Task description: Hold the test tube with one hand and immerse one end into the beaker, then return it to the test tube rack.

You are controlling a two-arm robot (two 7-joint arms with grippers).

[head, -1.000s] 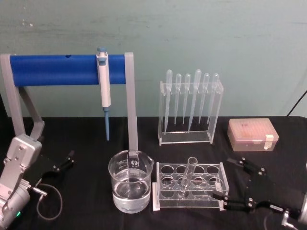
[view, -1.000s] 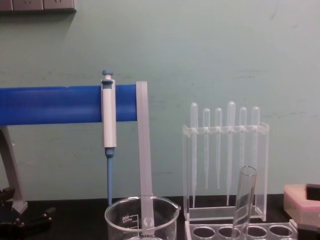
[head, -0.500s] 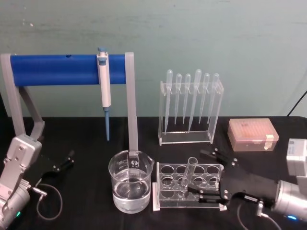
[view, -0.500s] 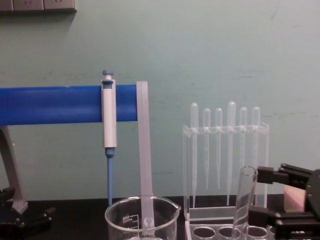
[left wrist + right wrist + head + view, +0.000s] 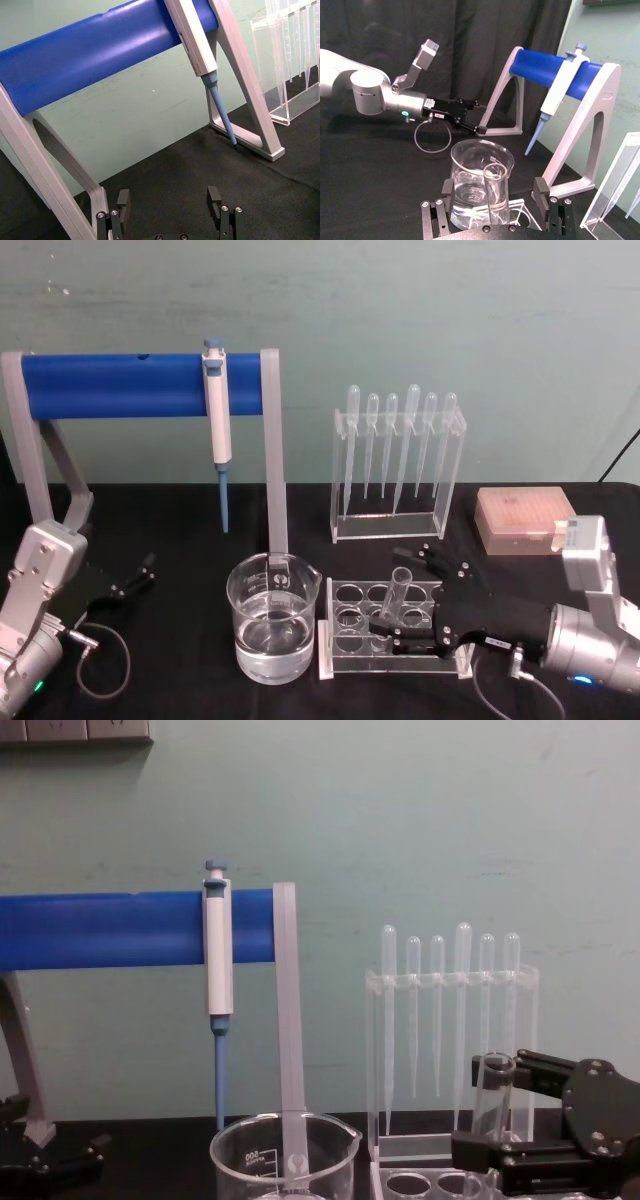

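Note:
The test tube [image 5: 398, 596] leans in the clear plastic rack [image 5: 347, 661], rim up. My right gripper [image 5: 405, 595] reaches in from the right and stands open, one finger on each side of the tube; no contact shows. The right wrist view has the tube [image 5: 496, 200] centred between the fingers [image 5: 540, 192]. From the chest, the tube [image 5: 492, 1105] stands between the right gripper's fingers. The beaker [image 5: 272, 625], more than half full of clear liquid, sits left of the rack. My left gripper [image 5: 168, 200] rests open at the table's left [image 5: 125, 585].
A blue-barred stand [image 5: 140, 385] with a white-and-blue pipettor [image 5: 215, 410] rises behind the beaker. A clear holder of pipettes [image 5: 395, 465] stands behind the rack. A pink tip box [image 5: 525, 520] sits at the right. The table is black cloth [image 5: 180, 530].
My right gripper has swung in from the right and advanced left over the rack, so its open fingers now straddle the test tube. The left arm has not moved.

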